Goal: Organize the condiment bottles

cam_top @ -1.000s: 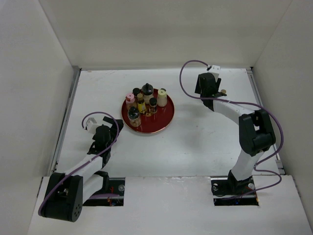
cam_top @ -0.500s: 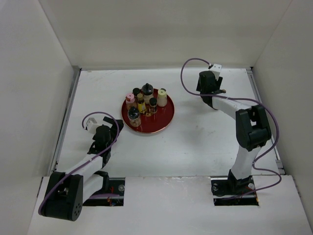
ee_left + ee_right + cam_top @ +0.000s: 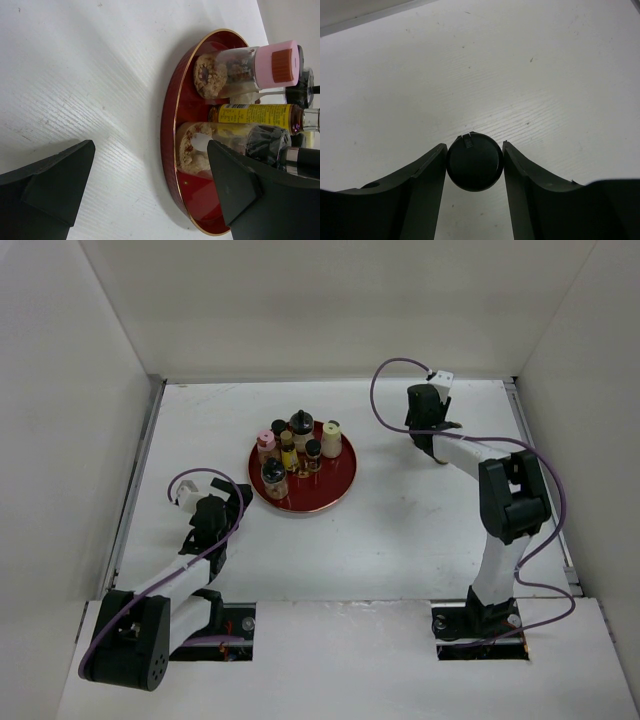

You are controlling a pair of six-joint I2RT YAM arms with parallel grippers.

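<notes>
A white table (image 3: 400, 530) sat boxed in by plain white walls. At the left, the left gripper (image 3: 233, 498) stood wide open and empty, its fingers pointing at the red tray (image 3: 335, 490) just beside it. On that tray the condiment bottles (image 3: 290, 452) clustered upright, a pink-capped jar (image 3: 250, 65) among them. Further right, well apart from the tray, the right gripper (image 3: 474, 165) clamped a black-capped bottle (image 3: 474, 170), one finger touching each side of its cap.
</notes>
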